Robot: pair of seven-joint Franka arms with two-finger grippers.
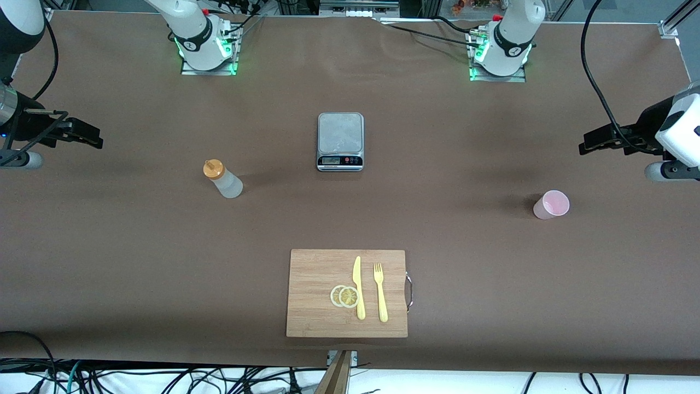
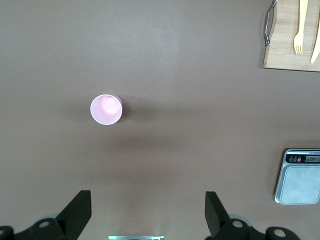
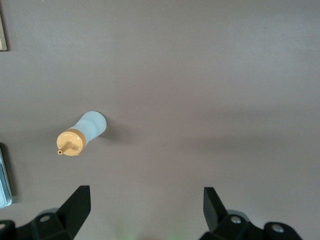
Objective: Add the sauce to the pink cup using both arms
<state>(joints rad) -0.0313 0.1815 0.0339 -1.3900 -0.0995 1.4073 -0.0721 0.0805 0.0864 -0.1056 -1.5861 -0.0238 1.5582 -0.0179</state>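
The sauce bottle (image 1: 223,179) stands upright on the brown table (image 1: 109,246) toward the right arm's end, a translucent whitish squeeze bottle with an orange-yellow nozzle cap; in my right wrist view it (image 3: 81,134) shows from above, cap and small spout clear, nothing touching it. The pink cup (image 1: 551,204) stands upright toward the left arm's end, well apart from the bottle, mouth up, its inside pale pink, and my left wrist view looks straight down into it (image 2: 106,109). I have the right arm folded out over its end of the table, and the right gripper (image 1: 82,134) hangs in the air over bare table with its fingers spread wide — both fingertips frame the wrist view (image 3: 145,210) with a broad gap between them and nothing held. The left arm mirrors it at its own end; the left gripper (image 1: 599,141) hangs above the table near the cup, and its wrist view (image 2: 147,212) shows the fingers likewise spread apart and empty. Between the two task things sits a kitchen scale (image 1: 340,141) with a steel platform, farther from the front camera than either. Nearer to that camera lies a wooden cutting board (image 1: 311,306) — on it two lemon slices (image 1: 344,296), a yellow knife (image 1: 358,287) just beside them and a yellow fork (image 1: 380,291) beside the knife.
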